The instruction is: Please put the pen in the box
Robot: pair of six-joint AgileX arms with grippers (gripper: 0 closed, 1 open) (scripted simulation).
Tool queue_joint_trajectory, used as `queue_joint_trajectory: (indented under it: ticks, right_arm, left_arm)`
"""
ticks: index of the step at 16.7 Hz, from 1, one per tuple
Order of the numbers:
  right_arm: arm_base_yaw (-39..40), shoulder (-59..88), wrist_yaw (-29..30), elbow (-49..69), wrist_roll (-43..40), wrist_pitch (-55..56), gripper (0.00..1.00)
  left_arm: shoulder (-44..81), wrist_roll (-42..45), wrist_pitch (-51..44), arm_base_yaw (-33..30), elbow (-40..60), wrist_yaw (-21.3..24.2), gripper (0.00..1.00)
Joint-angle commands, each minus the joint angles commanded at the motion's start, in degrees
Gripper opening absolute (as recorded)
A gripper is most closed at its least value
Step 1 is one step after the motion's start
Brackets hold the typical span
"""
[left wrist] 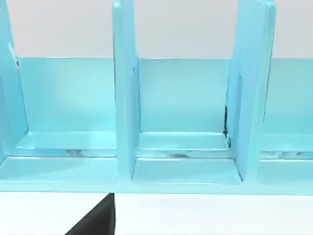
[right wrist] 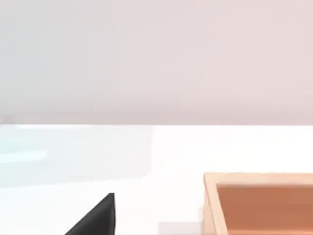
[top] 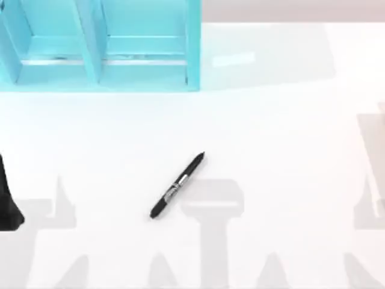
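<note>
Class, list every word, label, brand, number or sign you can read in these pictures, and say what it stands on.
Nothing legible in any view.
pen: faint pale marks near its silver band, too small to read.
blue divided rack: no lettering.
wooden box: no lettering.

The pale blue divided rack [top: 99, 45] is cut off at ten o'clock. The open tan wooden box [right wrist: 259, 203] is cropped. The slim black pen's [top: 177, 185] white lettering is unreadable.
</note>
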Motion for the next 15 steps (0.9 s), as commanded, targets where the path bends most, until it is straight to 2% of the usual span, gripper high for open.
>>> queue_joint_trajectory:
  ticks: [4, 7, 11, 15]
  right_arm:
    - [-0.3, 1.4, 0.2, 1.2, 1.3, -0.8, 1.0]
    - [-0.7, 8.3, 0.5, 7.3, 7.4, -5.1, 1.0]
    - [1.4, 25.7, -0.9, 22.6, 19.9, -15.7, 1.0]
    - [5.9, 52.0, -3.9, 43.4, 32.0, -28.4, 1.0]
  left_arm:
    - [0.0, 0.0, 0.0, 0.0, 0.0, 0.0, 1.0]
    - [0.0, 0.0, 0.0, 0.0, 0.0, 0.0, 1.0]
    - [0.0, 0.0, 0.0, 0.0, 0.0, 0.0, 1.0]
    - [0.0, 0.0, 0.0, 0.0, 0.0, 0.0, 1.0]
